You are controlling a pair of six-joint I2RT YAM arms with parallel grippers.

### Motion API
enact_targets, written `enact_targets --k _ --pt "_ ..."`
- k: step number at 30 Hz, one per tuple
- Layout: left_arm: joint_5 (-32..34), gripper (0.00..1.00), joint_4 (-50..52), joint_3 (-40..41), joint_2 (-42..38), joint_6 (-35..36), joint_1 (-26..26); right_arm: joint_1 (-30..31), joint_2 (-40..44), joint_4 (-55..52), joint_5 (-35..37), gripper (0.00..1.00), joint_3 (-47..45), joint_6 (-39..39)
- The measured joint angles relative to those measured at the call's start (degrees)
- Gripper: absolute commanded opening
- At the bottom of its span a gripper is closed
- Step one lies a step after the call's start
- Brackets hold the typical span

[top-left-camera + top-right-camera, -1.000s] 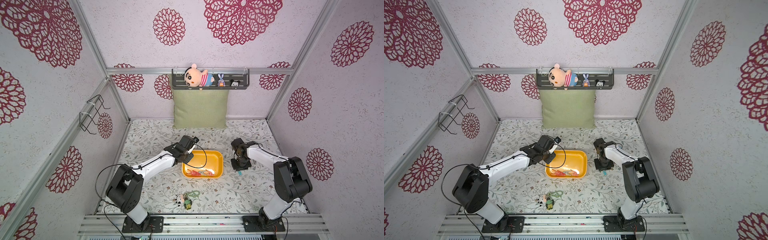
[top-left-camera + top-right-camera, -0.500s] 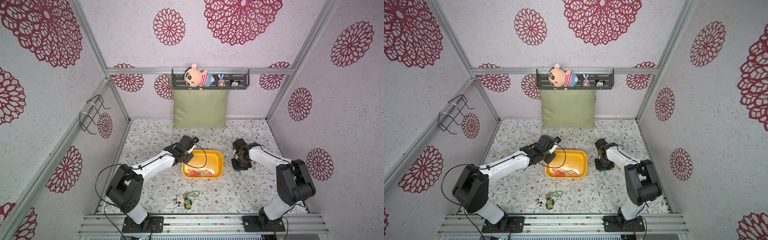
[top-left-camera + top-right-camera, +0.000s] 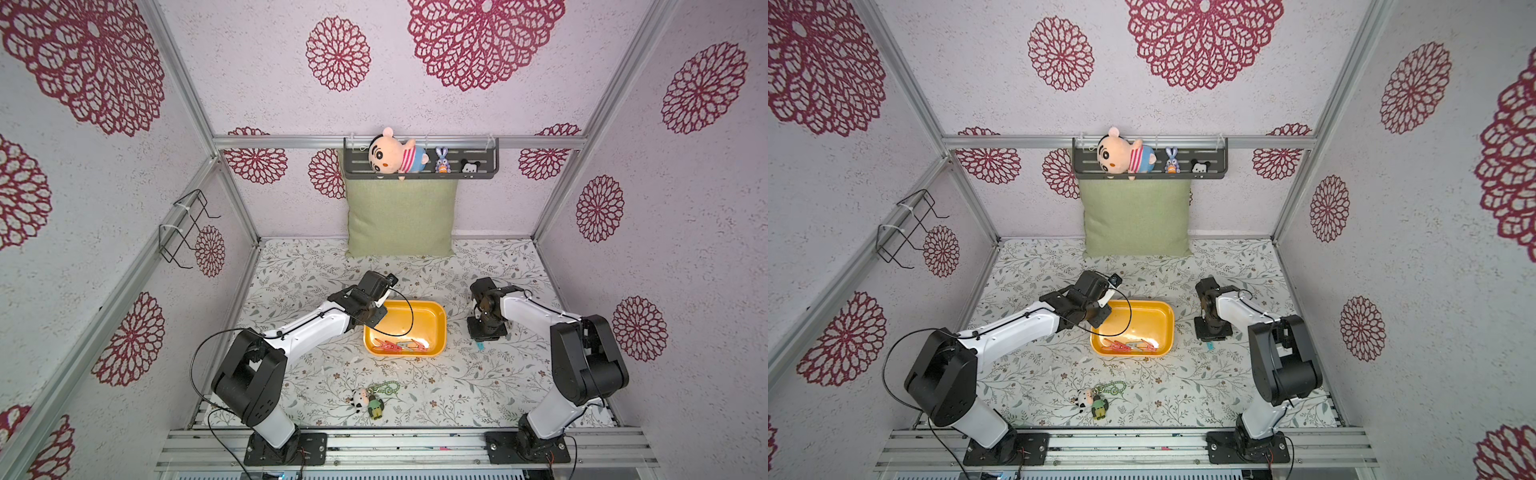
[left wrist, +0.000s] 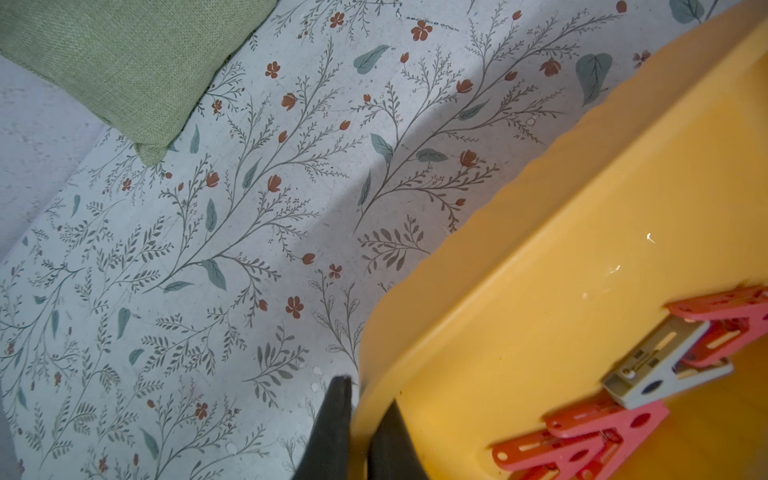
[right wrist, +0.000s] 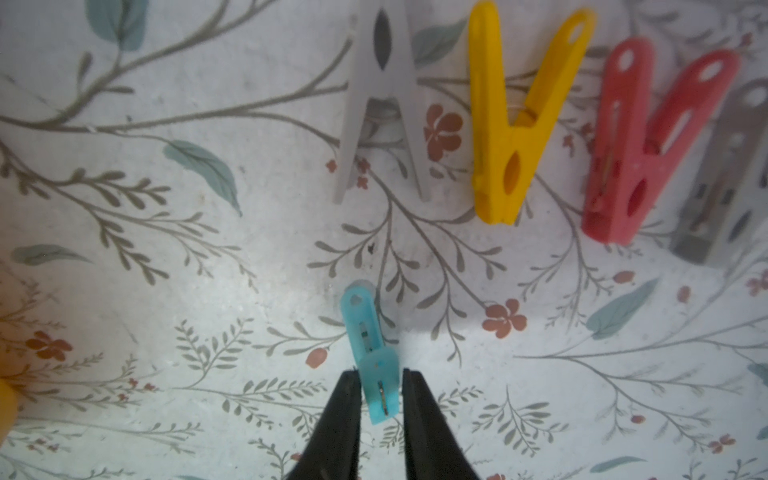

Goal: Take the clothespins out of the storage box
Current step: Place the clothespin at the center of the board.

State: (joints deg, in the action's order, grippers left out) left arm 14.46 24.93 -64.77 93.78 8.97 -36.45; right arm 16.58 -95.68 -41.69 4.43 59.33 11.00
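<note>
Between the right gripper's (image 5: pixel 380 374) fingertips, which have drawn closer, a teal clothespin (image 5: pixel 365 332) rests on the counter (image 5: pixel 208 270) outside the storage box (image 4: pixel 519 249), whether pinched I cannot tell, while the left gripper (image 4: pixel 365 399) clamps the box rim, red clothespins (image 4: pixel 602 419) left inside.

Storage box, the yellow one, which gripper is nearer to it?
Left. The left gripper is clamped on the rim of the storage box at a corner. The right gripper is apart from it, low over the cloth, flanking a teal clothespin.
</note>
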Motion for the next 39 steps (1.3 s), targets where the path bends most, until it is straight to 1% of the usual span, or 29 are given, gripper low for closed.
enact_targets --k 2,5,6,17,24,26,30,32,39 --pt "0.0 0.00 0.0 0.0 0.0 0.0 0.0 0.0 0.0 0.2 0.0 0.15 0.0 -0.1" --pt "0.0 0.00 0.0 0.0 0.0 0.0 0.0 0.0 0.0 0.4 0.1 0.03 0.0 -0.1" --pt "0.0 0.00 0.0 0.0 0.0 0.0 0.0 0.0 0.0 0.4 0.1 0.02 0.0 0.2" --pt "0.0 0.00 0.0 0.0 0.0 0.0 0.0 -0.1 2.2 0.3 -0.8 0.02 0.0 0.2" --pt "0.0 0.00 0.0 0.0 0.0 0.0 0.0 -0.5 2.5 0.3 -1.6 0.21 0.0 0.5" --pt "0.0 0.00 0.0 0.0 0.0 0.0 0.0 -0.6 2.5 0.3 -1.6 0.30 0.0 0.8" --pt "0.0 0.00 0.0 0.0 0.0 0.0 0.0 -0.6 2.5 0.3 -1.7 0.43 0.0 1.9" --pt "0.0 0.00 0.0 0.0 0.0 0.0 0.0 -0.3 2.5 0.3 -1.7 0.51 0.0 2.5" --pt "0.0 0.00 0.0 0.0 0.0 0.0 0.0 2.3 2.5 0.5 -1.4 0.55 0.0 4.6"
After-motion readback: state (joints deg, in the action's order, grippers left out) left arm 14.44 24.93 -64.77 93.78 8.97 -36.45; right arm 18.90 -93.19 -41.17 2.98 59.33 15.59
